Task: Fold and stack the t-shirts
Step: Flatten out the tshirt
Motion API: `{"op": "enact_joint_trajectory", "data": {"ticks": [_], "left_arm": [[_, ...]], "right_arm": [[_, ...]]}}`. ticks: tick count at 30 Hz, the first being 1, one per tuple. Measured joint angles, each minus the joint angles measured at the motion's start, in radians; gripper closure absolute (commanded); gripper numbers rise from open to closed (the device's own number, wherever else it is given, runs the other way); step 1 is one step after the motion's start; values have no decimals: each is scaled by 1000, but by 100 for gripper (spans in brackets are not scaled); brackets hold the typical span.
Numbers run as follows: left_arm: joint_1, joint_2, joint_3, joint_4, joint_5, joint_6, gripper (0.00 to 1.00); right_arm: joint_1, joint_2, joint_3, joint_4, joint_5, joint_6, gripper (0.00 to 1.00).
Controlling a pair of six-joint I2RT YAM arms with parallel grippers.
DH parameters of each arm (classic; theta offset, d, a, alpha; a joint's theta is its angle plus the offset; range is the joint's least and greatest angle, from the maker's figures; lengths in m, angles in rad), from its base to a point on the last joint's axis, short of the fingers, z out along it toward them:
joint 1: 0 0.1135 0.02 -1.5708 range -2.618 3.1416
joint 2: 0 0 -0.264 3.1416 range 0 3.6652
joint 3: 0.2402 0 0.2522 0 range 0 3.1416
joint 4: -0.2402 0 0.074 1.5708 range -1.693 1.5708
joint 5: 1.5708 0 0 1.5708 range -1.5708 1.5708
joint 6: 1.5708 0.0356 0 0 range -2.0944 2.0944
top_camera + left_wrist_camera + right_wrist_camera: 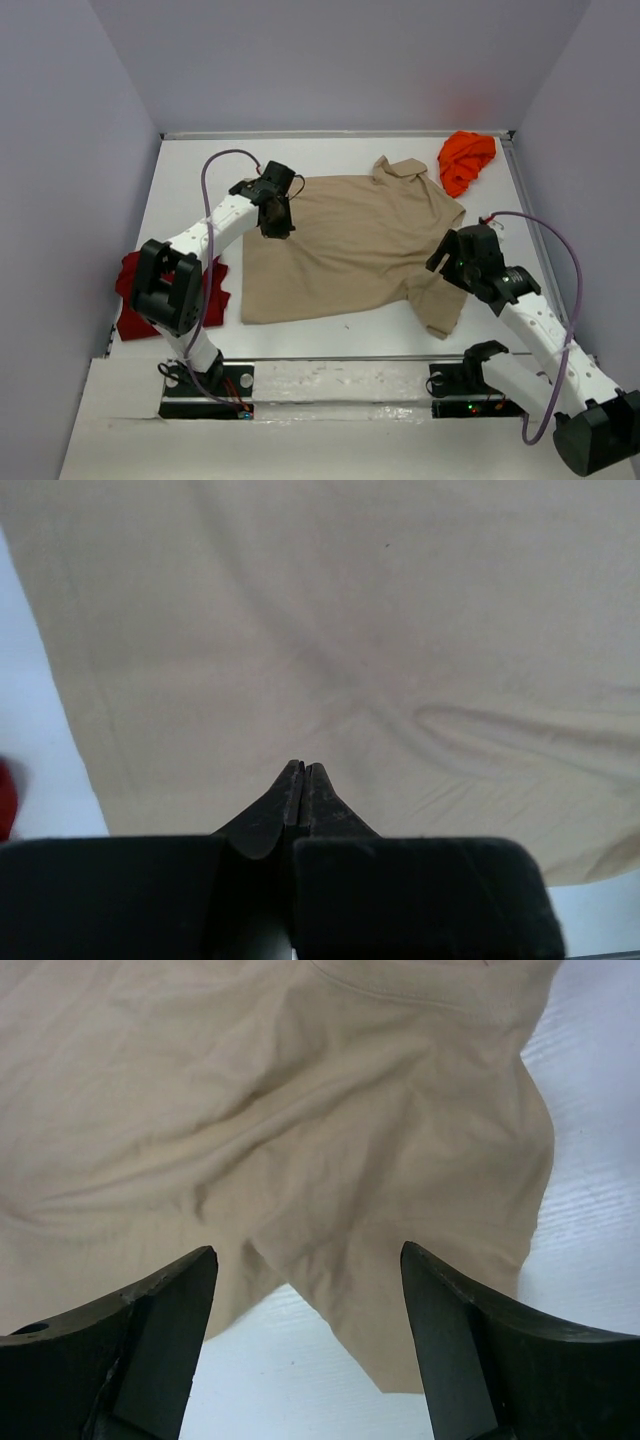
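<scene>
Where the tan shirt (350, 240) lay, it took up the middle of the white desk (200, 180), spread mostly flat with its collar toward the right and its hem toward the left. One short sleeve trailed off the near right corner of the cloth.

The left fingers (285, 800) were above the left part of the shirt, well in from its edge, clenched tip to tip and pointing down at the fabric. From the left wrist camera, soft creases in the tan cloth ran in toward those tips. I could not tell whether any fabric was actually caught between them or whether they merely hovered over it.

The right fingers (165, 1320) stood released and wide apart above the near sleeve. In the right wrist view the sleeve's pointed corner and a patch of bare desk sat in the gap between them, and neither finger was visibly touching the cloth.

The dark red shirt (135, 300) lay crumpled at the left edge of the desk, just beside the tan one's near left corner and partly hidden behind the left arm. The orange shirt (466, 160) was bunched in the far right corner, close to the tan shirt's far shoulder but apart from it.
</scene>
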Motion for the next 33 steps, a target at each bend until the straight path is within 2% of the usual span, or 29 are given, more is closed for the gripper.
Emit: {"op": "enact_joint_trajectory", "data": {"ticks": [7, 13, 18, 24, 28, 33], "left_arm": [[0, -151, -130, 5, -34, -56, 91], [0, -278, -256, 5, -32, -111, 91], [0, -341, -319, -11, -38, -143, 91], [0, -438, -396, -41, -58, -184, 91], [0, -476, -424, -76, -69, -206, 90], [0, -479, -416, -96, -94, -211, 90]], "right_arm": [[51, 118, 2, -66, 27, 85, 22], [73, 14, -61, -72, 34, 180, 23], [210, -25, -113, -126, 93, 319, 24], [384, 140, -79, -180, 212, 460, 22], [414, 209, -49, -196, 267, 502, 22], [414, 134, -24, -215, 346, 499, 21]]}}
